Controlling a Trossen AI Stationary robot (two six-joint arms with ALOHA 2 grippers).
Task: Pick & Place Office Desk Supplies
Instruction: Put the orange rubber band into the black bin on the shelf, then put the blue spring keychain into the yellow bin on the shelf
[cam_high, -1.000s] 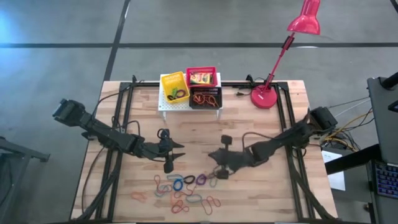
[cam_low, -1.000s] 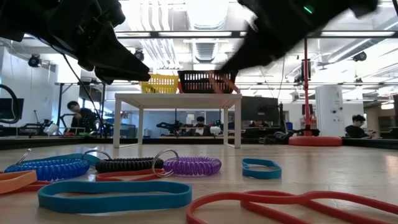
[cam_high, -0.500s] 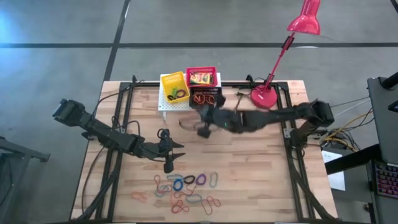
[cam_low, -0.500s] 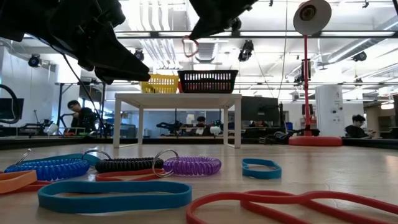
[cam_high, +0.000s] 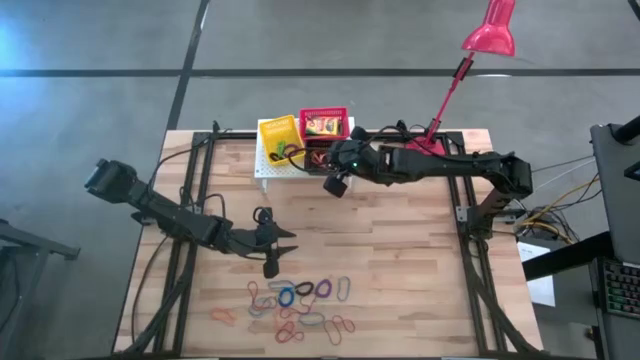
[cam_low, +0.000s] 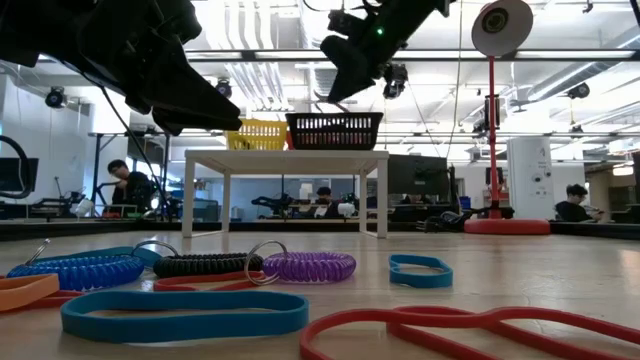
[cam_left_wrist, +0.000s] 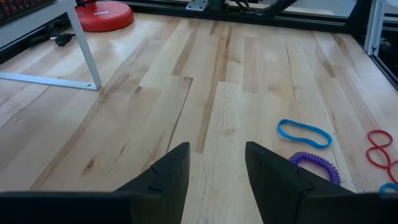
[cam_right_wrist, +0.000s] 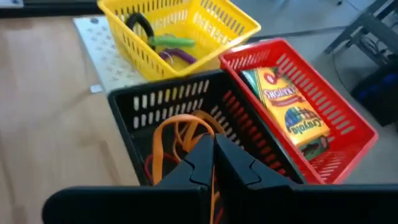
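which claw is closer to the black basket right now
The right claw is nearer: it hangs just at the black basket on the white stand, its fingers shut. The left claw sits open, farther off over the table's middle, near the scattered loops.

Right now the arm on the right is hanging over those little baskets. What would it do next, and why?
Probably open its fingers. The right gripper hangs over the black basket, fingers pressed together with an orange rubber band running between them into the basket, so it seems ready to drop. The left gripper waits open over the table.
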